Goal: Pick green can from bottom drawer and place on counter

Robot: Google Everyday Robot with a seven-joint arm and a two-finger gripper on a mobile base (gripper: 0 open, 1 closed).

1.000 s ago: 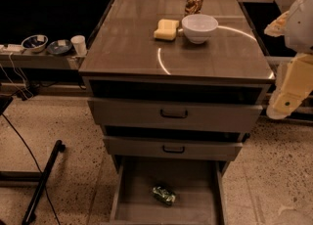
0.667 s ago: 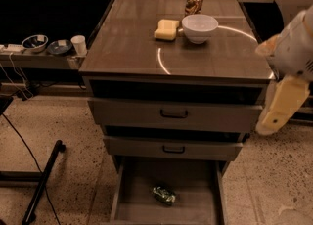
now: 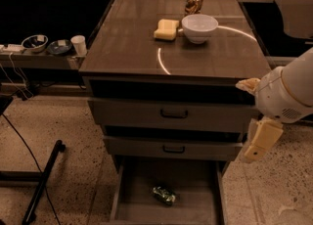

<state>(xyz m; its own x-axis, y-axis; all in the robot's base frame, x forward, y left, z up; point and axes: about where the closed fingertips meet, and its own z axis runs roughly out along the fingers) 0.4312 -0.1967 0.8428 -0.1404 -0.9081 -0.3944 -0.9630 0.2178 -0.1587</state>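
Note:
The green can (image 3: pixel 164 194) lies on its side on the floor of the open bottom drawer (image 3: pixel 195 208), near its middle. The counter (image 3: pixel 132 43) is the glossy dark brown cabinet top above it. My arm comes in from the right edge. My gripper (image 3: pixel 257 143), a cream-coloured part hanging below the white arm, is beside the cabinet's right front corner, level with the middle drawer. It is well above and to the right of the can and touches nothing.
On the counter stand a white bowl (image 3: pixel 199 27), a yellow sponge (image 3: pixel 166 29) and a coppery can (image 3: pixel 194 1). The two upper drawers (image 3: pixel 173 114) are shut. A side shelf at left holds bowls and a cup (image 3: pixel 78 44). A black stand leg (image 3: pixel 44 180) lies on the floor at left.
My arm and gripper have moved down and to the left, from beside the counter edge to the level of the middle drawer. The can and drawer have not moved.

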